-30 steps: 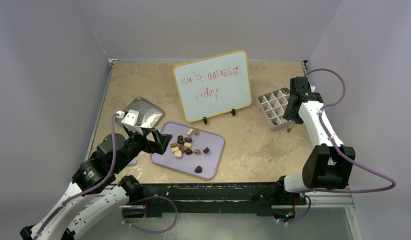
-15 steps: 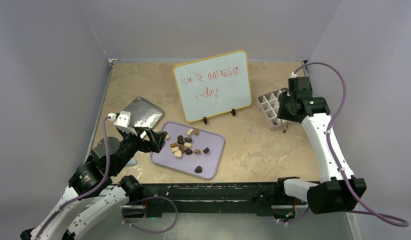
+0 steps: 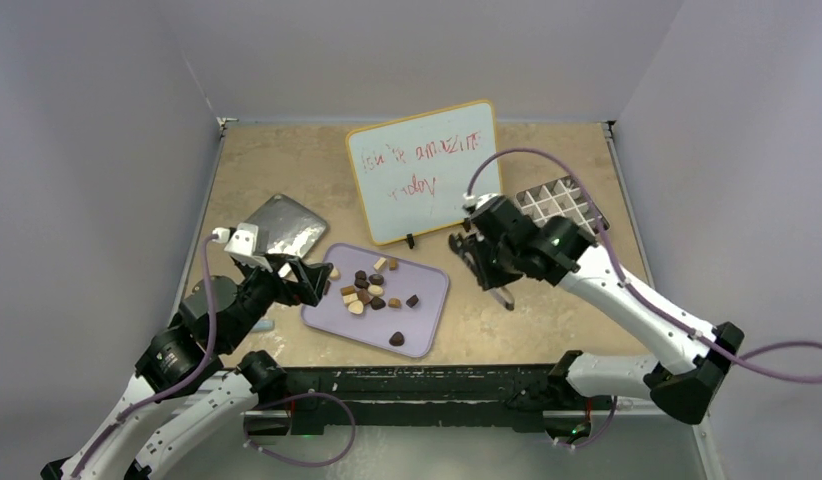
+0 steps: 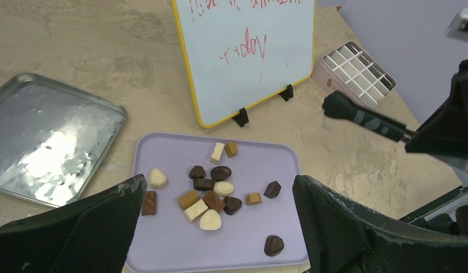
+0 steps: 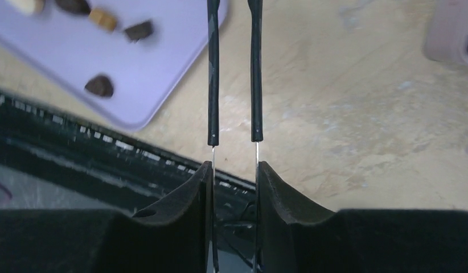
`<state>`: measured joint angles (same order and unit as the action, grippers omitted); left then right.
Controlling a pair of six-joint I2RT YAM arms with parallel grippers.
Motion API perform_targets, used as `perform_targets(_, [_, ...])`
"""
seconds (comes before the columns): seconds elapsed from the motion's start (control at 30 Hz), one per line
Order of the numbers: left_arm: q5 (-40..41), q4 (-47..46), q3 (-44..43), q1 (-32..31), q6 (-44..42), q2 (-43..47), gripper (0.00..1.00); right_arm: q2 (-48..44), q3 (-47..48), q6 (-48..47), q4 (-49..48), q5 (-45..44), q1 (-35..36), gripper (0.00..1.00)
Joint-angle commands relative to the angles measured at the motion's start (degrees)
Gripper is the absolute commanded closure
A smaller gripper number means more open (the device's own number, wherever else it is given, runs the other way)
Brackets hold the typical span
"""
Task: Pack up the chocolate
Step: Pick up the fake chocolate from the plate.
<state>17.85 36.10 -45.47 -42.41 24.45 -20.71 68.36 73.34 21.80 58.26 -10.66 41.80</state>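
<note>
- Lavender plastic is carrying the unpacked stock: the chocolate is lying in a loose cluster on the lavender tray, left of centre, with one lone dark piece sitting apart toward the tray's near right corner.
- We are reading this step as the reach for a piece. The right gripper is hanging over the bare tabletop, just right of the tray and near the pale pink gridded box at the far right.
- We are pinching a pair of tweezers between that gripper's fingers. The prongs are standing slightly apart and parallel with nothing between them where they show. Their tips are running out of the wrist view.
- We are keeping the left gripper spread fully wide over the tray's left edge, holding nothing.
- Next, we are judging, the tips need swinging left over the tray, lowering until the prongs straddle a single piece, then squeezing gently. The lone dark piece looks easiest, since nothing is crowding it.
- We are seeing chocolate in some of the box cells, so packing is under way.
</note>
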Motion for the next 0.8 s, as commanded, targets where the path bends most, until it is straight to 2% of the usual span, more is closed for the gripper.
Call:
perform_targets(0.0, [-1.98,-2.28,0.15,-0.04,-0.72,-0.69,0.0,3.39,-0.12,5.81,4.6,-2.75,13.51,0.66])
perform_targets(0.1, [-2.31,-2.47,0.12,-0.04,-0.8,-0.37,0.0,8.71,3.12,6.95,6.27,-4.31,22.19,0.66])
perform_targets(0.27, [-0.75,-2.13,0.03,0.01,-0.54,0.8,0.0,18.82,10.58,6.93,10.85,-5.5,28.38,0.65])
perform_targets(0.47, [1.22,-1.87,0.08,-0.04,-0.25,2.75,0.0,21.82,11.07,5.29,12.11,-5.3,28.97,0.62])
perform_targets(0.77, [1.48,-1.4,-0.1,-0.04,-0.06,1.47,0.0,23.28,9.67,-0.51,7.31,-2.09,28.81,0.58])
